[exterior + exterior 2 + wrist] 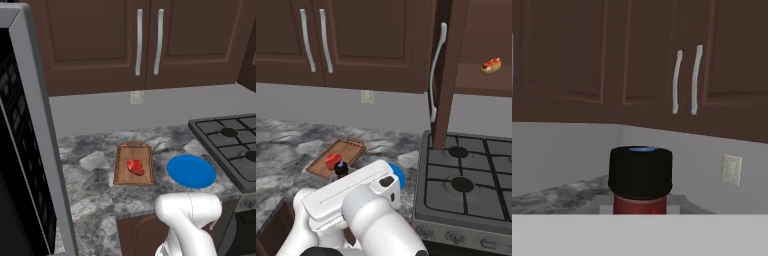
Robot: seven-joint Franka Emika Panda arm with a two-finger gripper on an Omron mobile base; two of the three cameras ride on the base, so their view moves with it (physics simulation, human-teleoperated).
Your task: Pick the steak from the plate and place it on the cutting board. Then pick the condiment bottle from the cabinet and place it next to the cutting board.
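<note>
Condiment bottle point(640, 176) stands upright, pinched in the closed pincer point(640, 207), near the cutting board point(351, 148)

We count one steak point(135, 166), one cutting board point(133, 176), one blue plate point(191, 171), one condiment bottle point(640, 180), one hot dog point(491, 65), one wall outlet point(136, 97), one gas stove point(471, 185), and four silver cabinet handles point(437, 70).

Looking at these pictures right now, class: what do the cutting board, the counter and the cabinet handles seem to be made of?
Cutting board: looks like wood, matte brown with a faint grain and a raised rim.
Counter: seems polished stone, perhaps granite, with mottled grey and white patches.
Cabinet handles: probably brushed metal, pale silver with a soft sheen.
All is rendered, so these are looks only.
</note>
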